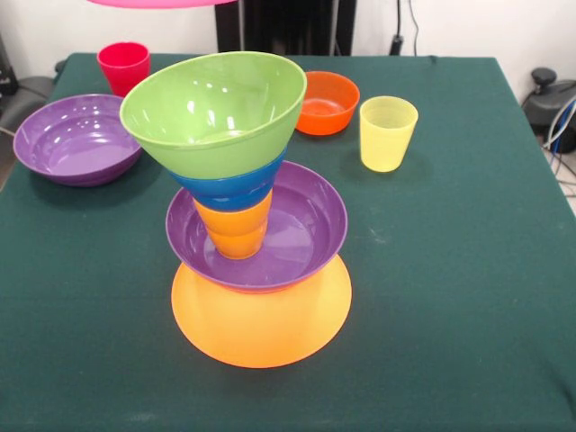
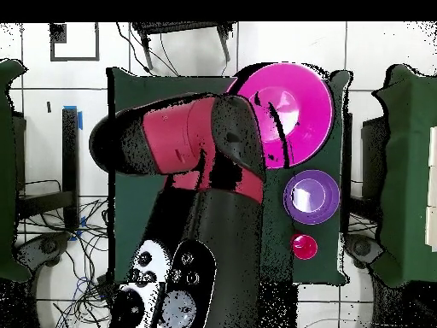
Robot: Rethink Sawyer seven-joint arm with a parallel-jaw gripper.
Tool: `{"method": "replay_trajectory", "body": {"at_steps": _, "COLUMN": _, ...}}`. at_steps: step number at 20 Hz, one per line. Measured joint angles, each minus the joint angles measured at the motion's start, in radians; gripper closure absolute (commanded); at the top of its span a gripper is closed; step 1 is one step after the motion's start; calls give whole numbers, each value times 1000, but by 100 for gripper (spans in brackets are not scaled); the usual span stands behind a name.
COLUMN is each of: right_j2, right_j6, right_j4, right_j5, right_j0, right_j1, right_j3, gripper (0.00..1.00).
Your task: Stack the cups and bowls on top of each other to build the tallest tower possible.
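The tower stands mid-table: an upturned yellow-orange bowl [image 1: 261, 324], a purple bowl [image 1: 301, 225] on it, then an orange cup [image 1: 236, 229], a blue bowl [image 1: 229, 187] and a tilted green bowl [image 1: 216, 108] on top. The big pink bowl [image 1: 162, 3] hangs in the air at the top edge. In the overhead view the pink bowl [image 2: 294, 98] sits at the end of the arm [image 2: 183, 141], and my gripper [image 2: 269, 120] holds its rim. The arm hides the tower from above.
A second purple bowl [image 1: 76, 139] [image 2: 311, 195] and the red-pink cup [image 1: 124, 65] [image 2: 304, 247] stand at the far left of the front view. The small orange-red bowl [image 1: 326, 101] and the yellow cup [image 1: 388, 132] stand behind the tower to the right.
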Motion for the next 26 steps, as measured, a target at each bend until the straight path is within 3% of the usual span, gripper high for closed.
{"method": "replay_trajectory", "body": {"at_steps": 6, "right_j2": 1, "right_j6": 0, "right_j4": 68, "right_j5": 119, "right_j0": -36, "right_j1": -6, "right_j3": -3, "gripper": 100}}
{"method": "replay_trajectory", "body": {"at_steps": 10, "right_j2": 1, "right_j6": 0, "right_j4": 72, "right_j5": 171, "right_j0": -47, "right_j1": 0, "right_j3": -16, "gripper": 100}}
{"method": "replay_trajectory", "body": {"at_steps": 26, "right_j2": 2, "right_j6": 0, "right_j4": 74, "right_j5": 194, "right_j0": -48, "right_j1": 70, "right_j3": -92, "gripper": 100}}
